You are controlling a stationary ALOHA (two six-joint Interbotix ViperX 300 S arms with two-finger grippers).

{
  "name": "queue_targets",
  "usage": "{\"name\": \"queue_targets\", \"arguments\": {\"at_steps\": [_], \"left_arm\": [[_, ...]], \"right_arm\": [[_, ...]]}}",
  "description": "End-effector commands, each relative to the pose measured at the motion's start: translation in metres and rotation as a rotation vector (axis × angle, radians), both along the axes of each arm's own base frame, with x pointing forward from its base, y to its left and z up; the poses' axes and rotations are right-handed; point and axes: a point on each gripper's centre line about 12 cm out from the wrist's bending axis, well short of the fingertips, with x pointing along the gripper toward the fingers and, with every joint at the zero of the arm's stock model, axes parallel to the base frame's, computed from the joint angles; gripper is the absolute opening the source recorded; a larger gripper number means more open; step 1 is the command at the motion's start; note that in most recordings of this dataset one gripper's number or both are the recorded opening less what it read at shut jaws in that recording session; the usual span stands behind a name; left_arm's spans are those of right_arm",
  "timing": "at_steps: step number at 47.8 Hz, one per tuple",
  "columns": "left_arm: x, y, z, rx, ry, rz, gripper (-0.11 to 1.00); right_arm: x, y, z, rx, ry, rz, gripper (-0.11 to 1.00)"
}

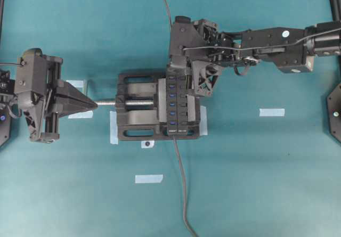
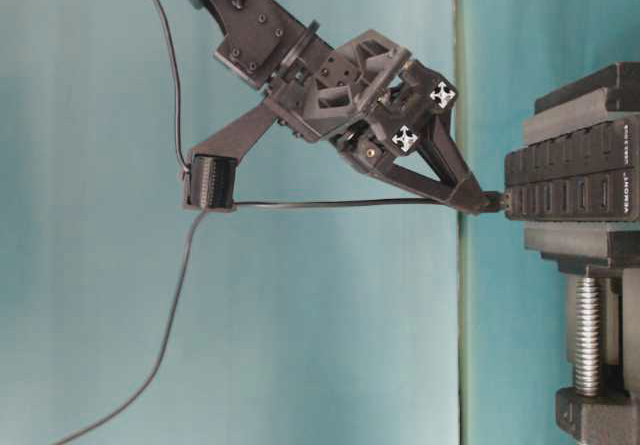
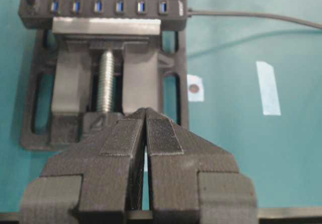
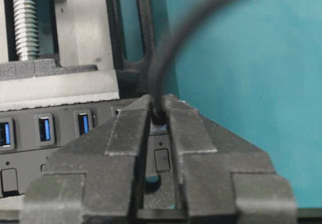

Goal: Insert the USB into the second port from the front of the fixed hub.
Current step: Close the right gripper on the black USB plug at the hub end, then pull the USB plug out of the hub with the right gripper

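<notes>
Right gripper (image 4: 156, 114) clamps the USB (image 2: 492, 202) at the hub (image 1: 176, 101)'s far end; left gripper (image 3: 146, 114) closed, empty.

A flat teal table surface (image 1: 256, 184) fills every view, evenly lit and without hard shadows, marked by several short strips of pale blue tape (image 1: 272, 112), with dark frame edges (image 1: 1, 2) showing at the overhead view's upper corners.

We note the teal table (image 1: 256, 184) carries a black vise (image 1: 136, 114), tape strips (image 1: 272, 112) and a grey cable (image 1: 183, 189).
</notes>
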Motion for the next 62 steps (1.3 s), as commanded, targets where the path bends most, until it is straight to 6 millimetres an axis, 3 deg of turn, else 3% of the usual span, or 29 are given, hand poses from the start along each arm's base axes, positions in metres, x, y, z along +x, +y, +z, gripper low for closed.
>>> {"name": "queue_targets", "arguments": {"at_steps": [1, 35, 62], "left_arm": [[0.005, 0.0, 0.01, 0.001, -0.035, -0.002, 0.0], [0.005, 0.0, 0.01, 0.0, -0.035, -0.001, 0.0], [0.004, 0.0, 0.01, 0.0, -0.034, -0.001, 0.0]], "right_arm": [[0.005, 0.001, 0.013, -0.009, -0.037, 0.006, 0.07], [0.005, 0.001, 0.018, -0.007, -0.05, 0.002, 0.07], [0.001, 0.006, 0.071, -0.01, -0.096, -0.003, 0.07]]}}
